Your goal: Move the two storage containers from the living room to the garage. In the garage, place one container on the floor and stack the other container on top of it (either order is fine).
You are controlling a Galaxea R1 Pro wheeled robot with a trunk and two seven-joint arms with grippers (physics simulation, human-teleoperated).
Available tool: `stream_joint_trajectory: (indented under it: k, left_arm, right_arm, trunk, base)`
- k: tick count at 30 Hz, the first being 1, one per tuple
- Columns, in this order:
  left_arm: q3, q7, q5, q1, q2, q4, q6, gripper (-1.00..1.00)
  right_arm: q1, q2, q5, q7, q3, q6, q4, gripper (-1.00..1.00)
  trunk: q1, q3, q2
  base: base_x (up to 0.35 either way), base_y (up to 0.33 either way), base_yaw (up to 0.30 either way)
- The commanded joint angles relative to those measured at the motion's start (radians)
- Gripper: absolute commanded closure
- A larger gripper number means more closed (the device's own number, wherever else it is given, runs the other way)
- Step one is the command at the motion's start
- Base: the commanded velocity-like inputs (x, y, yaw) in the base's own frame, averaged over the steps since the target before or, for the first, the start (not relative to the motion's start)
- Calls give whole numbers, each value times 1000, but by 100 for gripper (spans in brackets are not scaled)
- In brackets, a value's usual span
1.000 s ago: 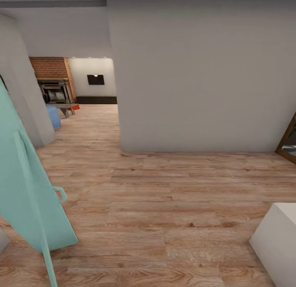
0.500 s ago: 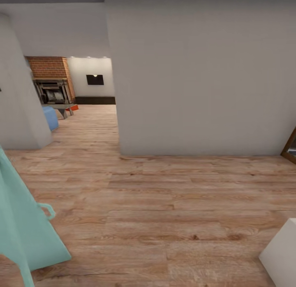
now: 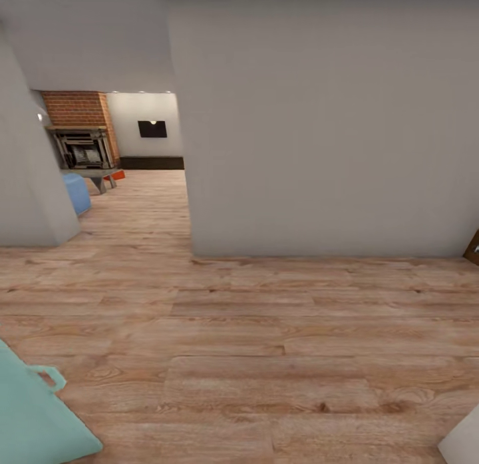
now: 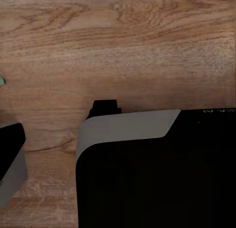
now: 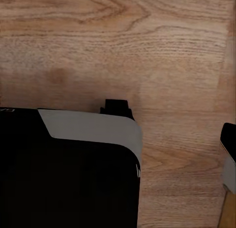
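Observation:
Far off through the opening at the left, in the head view, lies the living room with its red brick fireplace wall (image 3: 75,108). A small orange-red shape, one storage container (image 3: 119,175), sits on the wood-plank floor there beside a grey low table (image 3: 100,176). Most of it is hidden behind the table. Both wrist views look down at wood planks (image 4: 123,46) and a black and grey part of my own body (image 5: 73,164).
A wide grey wall (image 3: 319,131) stands ahead; its corner (image 3: 191,251) edges the passage to the living room. Another wall (image 3: 26,184) bounds the passage's left. A teal panel (image 3: 33,417) and a white block (image 3: 464,441) are near.
The whole head view has shifted, so the camera has moved. The teal panel and the white block have slid toward the lower corners. The brown frame at the right edge has almost left the picture.

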Motion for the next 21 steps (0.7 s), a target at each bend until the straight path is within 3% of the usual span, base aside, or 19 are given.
stream_joint_trajectory:
  k: [1,17,21]
  left_arm:
    - [-1,4,-4,0,0,1,-4,-100]
    - [-1,4,-4,1,0,0,-6,-100]
    - [-1,4,-4,1,0,0,-6,-100]
  right_arm:
    - [-1,1,-8,-1,8,-3,3,-100]
    - [-1,5,-9,-1,8,-3,3,-100]
    - [-1,3,-8,-1,8,-3,3,-100]
  trunk:
    - [1,-1,0]
    - [1,-1,0]
    - [1,-1,0]
  base:
    - [320,0,0]
    - [320,0,3]
    - [320,0,224]
